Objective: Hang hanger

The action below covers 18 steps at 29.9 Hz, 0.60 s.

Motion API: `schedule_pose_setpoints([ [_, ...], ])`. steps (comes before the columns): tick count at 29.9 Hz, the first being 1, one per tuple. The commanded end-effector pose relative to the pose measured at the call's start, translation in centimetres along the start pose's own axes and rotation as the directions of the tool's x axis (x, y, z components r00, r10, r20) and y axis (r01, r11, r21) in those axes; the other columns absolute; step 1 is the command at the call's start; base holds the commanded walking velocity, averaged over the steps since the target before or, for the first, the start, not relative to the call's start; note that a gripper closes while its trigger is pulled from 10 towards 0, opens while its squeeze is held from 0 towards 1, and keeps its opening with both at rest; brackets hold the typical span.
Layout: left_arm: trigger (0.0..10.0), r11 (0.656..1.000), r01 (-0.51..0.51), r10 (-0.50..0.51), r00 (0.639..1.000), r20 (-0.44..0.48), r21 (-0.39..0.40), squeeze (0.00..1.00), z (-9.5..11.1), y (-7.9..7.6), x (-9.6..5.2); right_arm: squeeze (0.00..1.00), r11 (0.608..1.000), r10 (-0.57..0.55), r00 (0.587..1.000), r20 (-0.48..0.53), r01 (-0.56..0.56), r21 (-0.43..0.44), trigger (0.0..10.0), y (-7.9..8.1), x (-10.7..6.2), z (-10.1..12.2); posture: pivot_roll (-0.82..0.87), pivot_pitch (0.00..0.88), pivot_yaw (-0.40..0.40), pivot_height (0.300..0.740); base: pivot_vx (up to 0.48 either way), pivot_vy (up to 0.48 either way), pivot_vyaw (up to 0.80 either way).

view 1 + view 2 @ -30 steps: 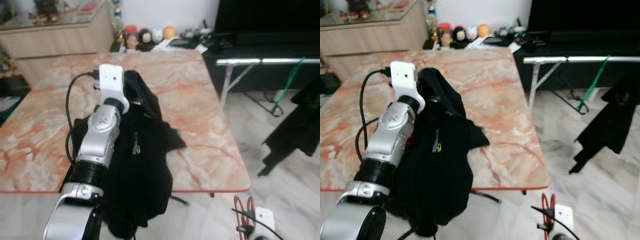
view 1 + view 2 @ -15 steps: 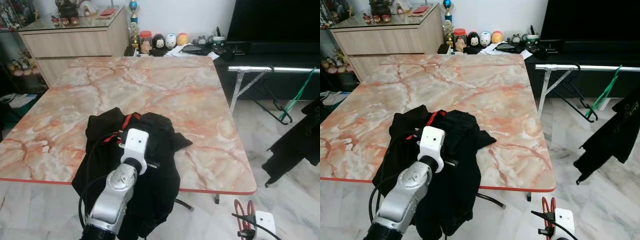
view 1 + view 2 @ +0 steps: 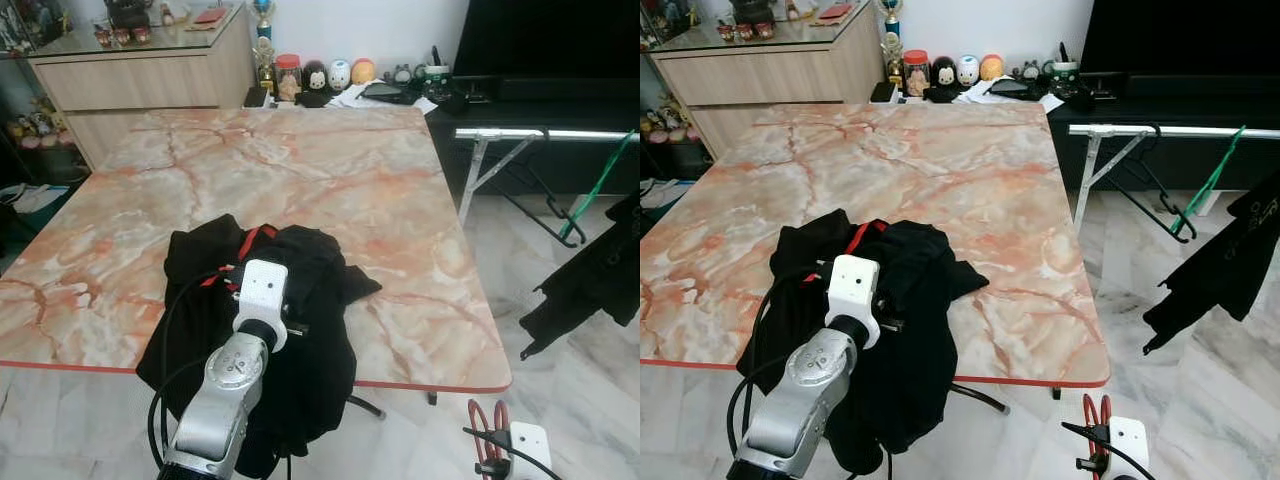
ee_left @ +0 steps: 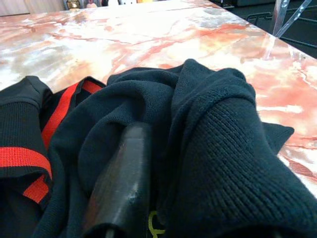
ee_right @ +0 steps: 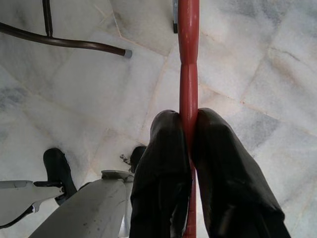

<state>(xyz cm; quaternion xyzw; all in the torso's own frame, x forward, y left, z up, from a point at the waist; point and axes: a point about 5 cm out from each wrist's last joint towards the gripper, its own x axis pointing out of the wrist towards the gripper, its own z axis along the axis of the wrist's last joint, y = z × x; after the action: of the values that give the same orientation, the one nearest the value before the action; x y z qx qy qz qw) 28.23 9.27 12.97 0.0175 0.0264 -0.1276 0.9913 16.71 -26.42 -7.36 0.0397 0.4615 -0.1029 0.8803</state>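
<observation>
A black garment (image 3: 322,288) with a red stripe (image 4: 54,116) lies bunched near the front edge of the marble table (image 3: 330,170), part of it hanging over that edge. My left gripper (image 4: 178,119) is buried in it and shut on the cloth; one black finger (image 4: 124,183) shows, and folds cover the other. Low at my right side, my right gripper (image 5: 188,119) is shut on the thin bar of a red hanger (image 5: 188,59), held above the floor. The red hanger (image 3: 487,432) also appears in the left eye view at the bottom right corner.
To the right stands a metal clothes rail (image 3: 545,133) with a green hanger (image 3: 597,180) and a black garment (image 3: 600,275) hanging from it. Small figurines (image 3: 320,78) and a wooden cabinet (image 3: 150,80) are behind the table. A dark metal leg (image 5: 64,42) crosses the marble floor.
A second ago my left arm was raised with the garment draped from it. It has come down, and the garment now rests on the table. The head view also shifted.
</observation>
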Motion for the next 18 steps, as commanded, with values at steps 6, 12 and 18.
schedule_pose_setpoints([
  [6,10.0,0.998,0.013,-0.013,1.000,-0.007,0.067,1.00,-0.2,0.6,-1.0,0.00,1.000,-0.001,1.000,-0.002,0.001,-0.011,10.0,-0.2,0.0,0.0,-0.04,0.000,0.027,0.740,0.000,0.000,0.00],
  [12,10.0,0.993,0.053,-0.050,0.998,-0.027,0.107,1.00,-0.6,1.0,-2.2,0.00,1.000,0.000,1.000,-0.002,0.000,-0.012,10.0,-0.2,0.0,0.0,-0.03,0.000,0.027,0.740,0.000,0.000,0.00],
  [18,10.0,0.992,0.074,-0.071,0.997,-0.031,0.105,1.00,-0.7,1.0,-2.9,0.00,1.000,-0.001,1.000,-0.002,0.001,-0.009,10.0,-0.2,0.0,0.0,-0.03,0.000,0.025,0.740,0.000,0.000,0.00],
])
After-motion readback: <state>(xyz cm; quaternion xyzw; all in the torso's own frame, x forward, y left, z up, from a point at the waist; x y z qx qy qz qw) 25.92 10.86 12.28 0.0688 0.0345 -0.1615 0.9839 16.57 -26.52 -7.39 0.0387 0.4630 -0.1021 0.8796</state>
